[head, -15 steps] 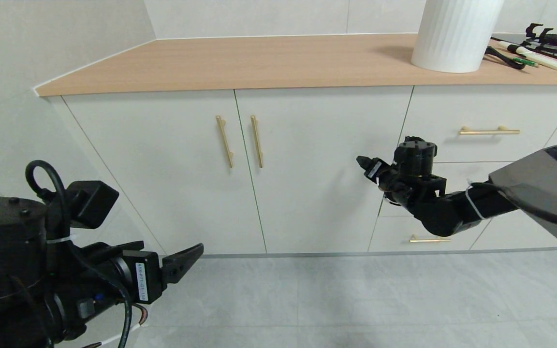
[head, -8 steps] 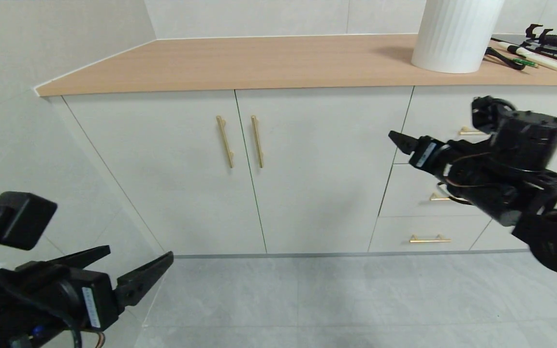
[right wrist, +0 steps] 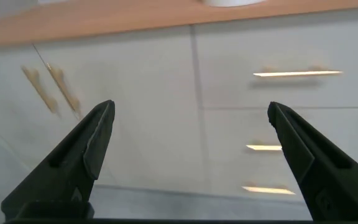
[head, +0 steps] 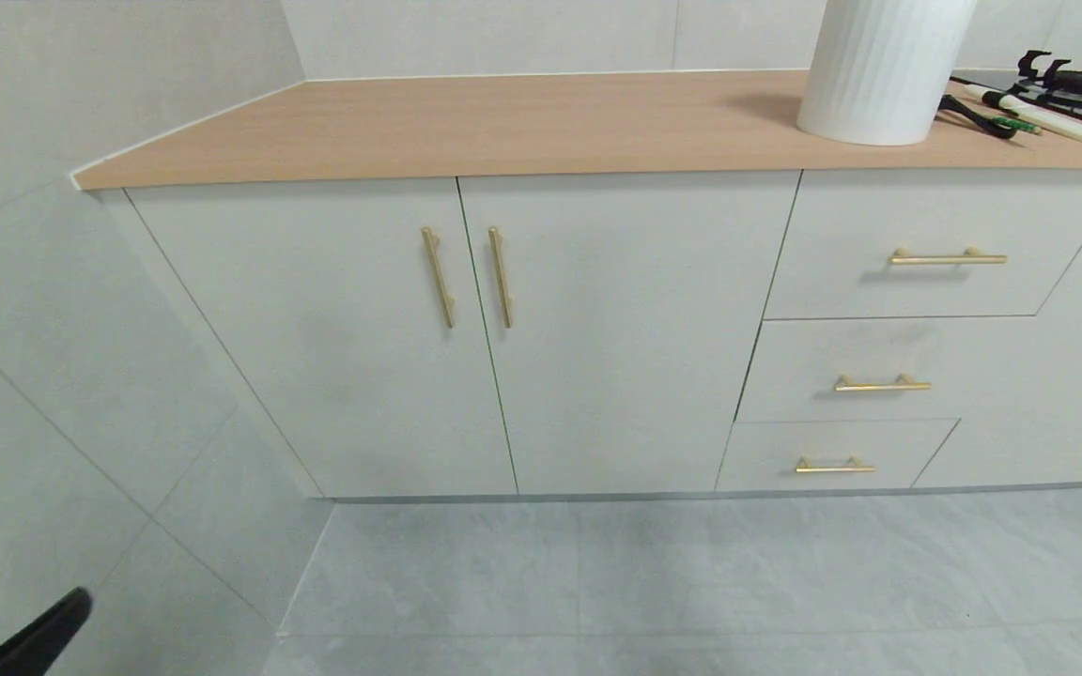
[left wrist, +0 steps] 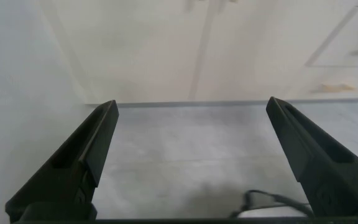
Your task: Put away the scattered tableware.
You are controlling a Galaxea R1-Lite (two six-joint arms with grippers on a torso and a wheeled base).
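– Fingers, left to right?
– My left gripper (left wrist: pixel 191 106) is spread wide, holding nothing, low over the floor (left wrist: pixel 185 155) by the wall. My right gripper (right wrist: pixel 190 107) is spread just as wide, also holding nothing, facing the drawers (right wrist: pixel 278 56).
– Tableware?
– Far right on the counter (head: pixel 503 122): just right of the white ribbed container (head: pixel 879 75) lie the utensils (head: pixel 1039 117), next to the stove burner (head: pixel 1081 84).
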